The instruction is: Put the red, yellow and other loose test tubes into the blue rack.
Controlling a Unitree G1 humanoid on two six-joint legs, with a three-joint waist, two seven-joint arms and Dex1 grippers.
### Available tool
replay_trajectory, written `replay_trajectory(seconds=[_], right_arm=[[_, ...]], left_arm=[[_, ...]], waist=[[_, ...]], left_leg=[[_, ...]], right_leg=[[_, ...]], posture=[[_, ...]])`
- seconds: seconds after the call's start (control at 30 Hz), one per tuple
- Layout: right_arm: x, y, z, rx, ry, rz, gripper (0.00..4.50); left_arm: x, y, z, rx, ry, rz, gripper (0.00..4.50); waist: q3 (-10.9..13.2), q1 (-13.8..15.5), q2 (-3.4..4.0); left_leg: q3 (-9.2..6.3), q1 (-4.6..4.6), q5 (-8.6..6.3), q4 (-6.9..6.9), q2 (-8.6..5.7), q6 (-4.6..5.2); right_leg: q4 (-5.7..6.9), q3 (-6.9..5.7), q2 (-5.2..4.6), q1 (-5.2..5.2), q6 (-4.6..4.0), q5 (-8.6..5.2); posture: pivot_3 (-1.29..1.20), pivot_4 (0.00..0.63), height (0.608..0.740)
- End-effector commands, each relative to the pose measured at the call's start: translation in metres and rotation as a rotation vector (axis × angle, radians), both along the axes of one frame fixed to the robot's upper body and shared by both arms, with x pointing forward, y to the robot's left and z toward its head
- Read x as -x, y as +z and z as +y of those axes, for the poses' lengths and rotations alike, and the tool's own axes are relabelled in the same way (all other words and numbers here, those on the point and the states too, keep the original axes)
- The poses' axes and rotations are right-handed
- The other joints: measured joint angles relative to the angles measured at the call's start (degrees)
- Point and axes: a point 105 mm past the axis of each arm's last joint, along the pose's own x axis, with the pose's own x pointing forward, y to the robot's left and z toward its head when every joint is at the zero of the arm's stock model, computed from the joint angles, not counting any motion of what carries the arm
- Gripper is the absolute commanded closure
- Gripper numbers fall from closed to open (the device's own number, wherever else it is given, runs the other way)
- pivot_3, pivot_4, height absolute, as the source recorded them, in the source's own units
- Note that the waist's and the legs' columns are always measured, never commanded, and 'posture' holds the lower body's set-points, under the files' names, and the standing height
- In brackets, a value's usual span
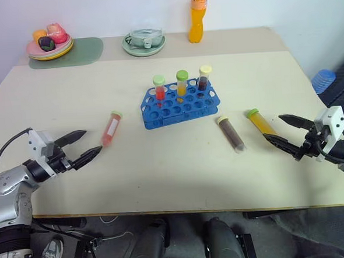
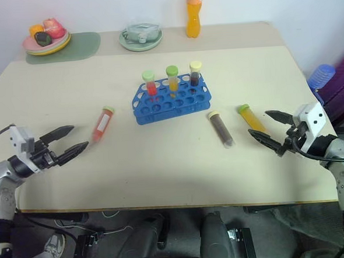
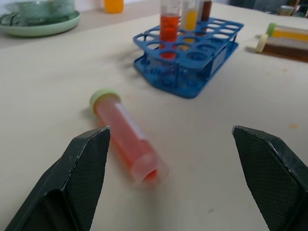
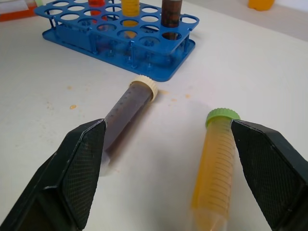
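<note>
Beside the spread, empty jaws of the left gripper [image 1: 84, 150] lies the red tube [image 1: 111, 128], left of the blue rack [image 1: 180, 105]. The right gripper [image 1: 282, 129] is likewise released. The tubes are judged light, rigid and slippery, best grasped mid-barrel.

tbl [image 1: 105, 185] open by loose tubes | blue rack [image 1: 180, 105] blocks ctr

Bright even light, soft short shadows, wrist views blurred up close

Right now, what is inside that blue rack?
The blue rack holds three capped tubes upright in its back row: a red tube, a yellow tube and a dark tube. The other holes look empty.
</note>
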Motion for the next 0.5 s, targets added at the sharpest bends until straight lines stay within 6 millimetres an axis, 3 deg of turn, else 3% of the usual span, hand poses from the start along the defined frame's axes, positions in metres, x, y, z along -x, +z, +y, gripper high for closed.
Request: replay_trajectory(seconds=[0.03, 0.5], right_arm=[[0.002, 0.016, 0.002, 0.001, 0.0, -0.059, 0.26], [0.0, 0.013, -0.001, 0.0, -0.076, -0.046, 0.26]], left_arm=[[0.003, 0.01, 0.002, -0.003, 0.004, -0.021, 0.36], [0.006, 0.021, -0.02, 0.065, -0.088, -0.049, 0.36]], waist=[[0.0, -0.2, 0.02], [0.0, 0.0, 0.03]], left_leg=[[0.01, 0.0, 0.0, 0.0, 0.0, 0.0], [0.03, 0.0, 0.0, 0.02, 0.02, 0.0]], right_leg=[[0.0, 0.01, 0.0, 0.0, 0.0, 0.0], [-0.01, 0.01, 0.0, 0.01, -0.01, 0.01]], posture=[[0.0, 0.15, 0.74], [0.0, 0.15, 0.74]])
